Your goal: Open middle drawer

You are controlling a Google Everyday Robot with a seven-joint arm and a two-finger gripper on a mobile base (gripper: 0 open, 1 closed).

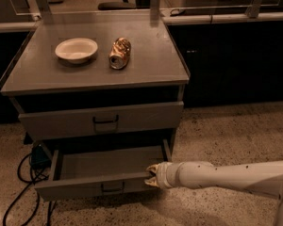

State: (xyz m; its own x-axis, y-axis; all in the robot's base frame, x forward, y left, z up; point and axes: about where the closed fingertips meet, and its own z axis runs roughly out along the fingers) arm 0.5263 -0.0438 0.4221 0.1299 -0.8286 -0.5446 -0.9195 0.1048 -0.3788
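Below the cabinet's surface [151, 65], the middle drawer [70, 189] stands pulled out at seven o'clock. I judge it to be stiff sheet metal, light and running on rails, and its black centre pull [112, 187] is the natural hold. My hand [151, 175] sits at the front's right end; whether it is clamped I cannot tell. Cables [23, 173] trail at eight o'clock. A bowl [76, 49] and a crushed can [119, 53] rest on top, out of the way.
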